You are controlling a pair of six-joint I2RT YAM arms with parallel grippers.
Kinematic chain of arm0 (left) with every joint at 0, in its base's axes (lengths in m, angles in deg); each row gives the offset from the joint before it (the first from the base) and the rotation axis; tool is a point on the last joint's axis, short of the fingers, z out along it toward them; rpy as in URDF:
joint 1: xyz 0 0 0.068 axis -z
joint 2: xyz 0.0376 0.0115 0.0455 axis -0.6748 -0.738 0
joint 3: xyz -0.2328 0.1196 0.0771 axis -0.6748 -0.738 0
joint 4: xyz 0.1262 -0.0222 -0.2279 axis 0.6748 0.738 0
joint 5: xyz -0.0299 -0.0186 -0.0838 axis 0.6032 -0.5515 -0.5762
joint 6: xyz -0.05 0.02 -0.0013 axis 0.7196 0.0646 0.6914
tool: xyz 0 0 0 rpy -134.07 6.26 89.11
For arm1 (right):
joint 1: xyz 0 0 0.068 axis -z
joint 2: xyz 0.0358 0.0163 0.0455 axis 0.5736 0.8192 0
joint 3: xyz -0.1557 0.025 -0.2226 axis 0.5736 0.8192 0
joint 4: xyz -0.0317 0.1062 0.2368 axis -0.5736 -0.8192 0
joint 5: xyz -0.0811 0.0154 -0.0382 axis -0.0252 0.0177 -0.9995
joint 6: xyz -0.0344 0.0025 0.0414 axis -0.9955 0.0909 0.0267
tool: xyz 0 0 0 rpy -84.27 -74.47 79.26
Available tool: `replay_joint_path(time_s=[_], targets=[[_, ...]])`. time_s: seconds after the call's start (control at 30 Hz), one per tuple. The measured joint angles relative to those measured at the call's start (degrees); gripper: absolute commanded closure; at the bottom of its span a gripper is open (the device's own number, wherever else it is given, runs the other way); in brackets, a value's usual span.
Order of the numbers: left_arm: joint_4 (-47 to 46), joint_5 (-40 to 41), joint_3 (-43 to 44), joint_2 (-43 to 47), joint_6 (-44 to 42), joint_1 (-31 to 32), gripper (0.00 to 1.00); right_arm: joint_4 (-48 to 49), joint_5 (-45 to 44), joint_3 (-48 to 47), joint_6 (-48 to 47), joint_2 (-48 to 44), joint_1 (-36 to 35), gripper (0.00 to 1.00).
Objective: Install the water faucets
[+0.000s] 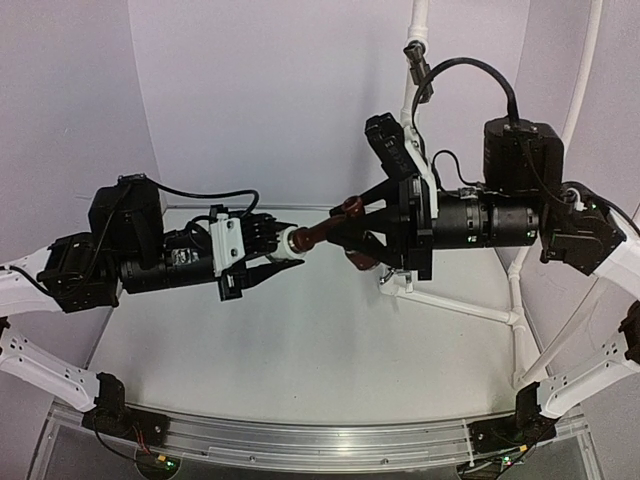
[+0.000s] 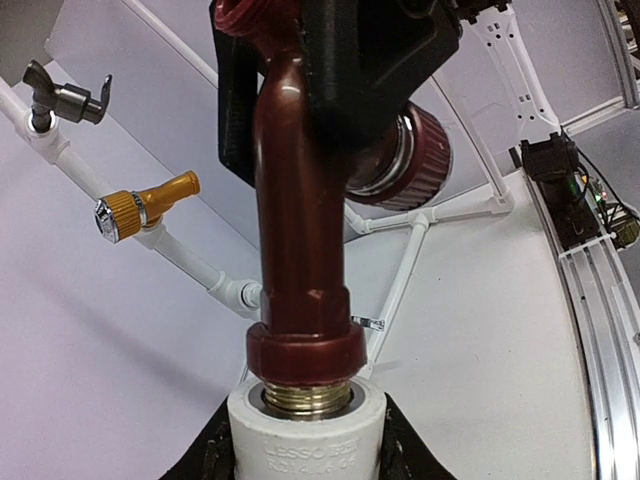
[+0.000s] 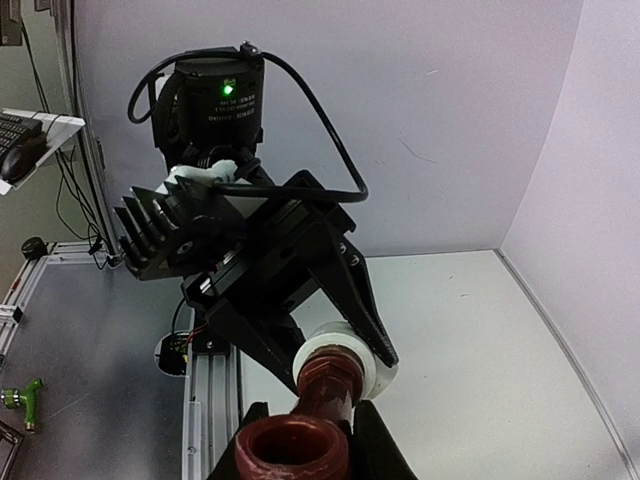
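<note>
The reddish-brown water faucet (image 1: pixel 325 230) is held in mid-air between both arms. My right gripper (image 1: pixel 352 232) is shut on its body; its knob (image 1: pixel 362 262) hangs below. My left gripper (image 1: pixel 283 247) is shut on the white plastic fitting (image 1: pixel 291 242). In the left wrist view the faucet (image 2: pixel 297 230) stands with its brass threaded stem (image 2: pixel 306 396) partly inside the white fitting (image 2: pixel 305 440), some thread showing. In the right wrist view the faucet spout (image 3: pixel 293 448) sits between my fingers, the white fitting (image 3: pixel 352 352) beyond it, held in the left gripper.
A white pipe frame (image 1: pixel 470 305) stands at the right and back. It carries a yellow-brass valve (image 2: pixel 142 204) and a dark grey valve (image 2: pixel 65 98). The aluminium rail (image 1: pixel 310 440) runs along the near edge. A small green item (image 3: pixel 22 397) lies beyond the table.
</note>
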Motion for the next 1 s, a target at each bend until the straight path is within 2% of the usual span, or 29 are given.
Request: replay_joint_path(time_s=[0.1, 0.37, 0.5, 0.63, 0.8, 1.0], targets=[[-0.36, 0.20, -0.25, 0.51, 0.89, 0.11, 1.00, 1.28, 0.61, 0.31, 0.12, -0.07, 0.06, 0.41], [1.89, -0.06, -2.26, 1.90, 11.16, -0.44, 1.00, 4.35, 1.11, 0.44, -3.37, -0.56, -0.26, 0.09], [4.59, -2.61, -2.42, 2.83, 19.48, -4.15, 1.00, 4.56, 0.10, 0.36, -7.44, -1.18, -0.26, 0.03], [7.17, -9.99, -2.39, 3.17, 29.56, -11.24, 1.00, 4.60, -2.35, 0.06, -15.54, -2.05, -0.26, 0.02], [12.80, -19.76, -0.69, 1.42, 40.89, -16.16, 1.00, 1.72, -4.67, 1.47, -32.40, -6.56, -0.25, 0.02], [17.28, -36.33, 4.45, -4.79, 50.14, -18.79, 1.00, -3.34, -5.75, 10.44, -52.56, -16.41, -0.26, 0.02]])
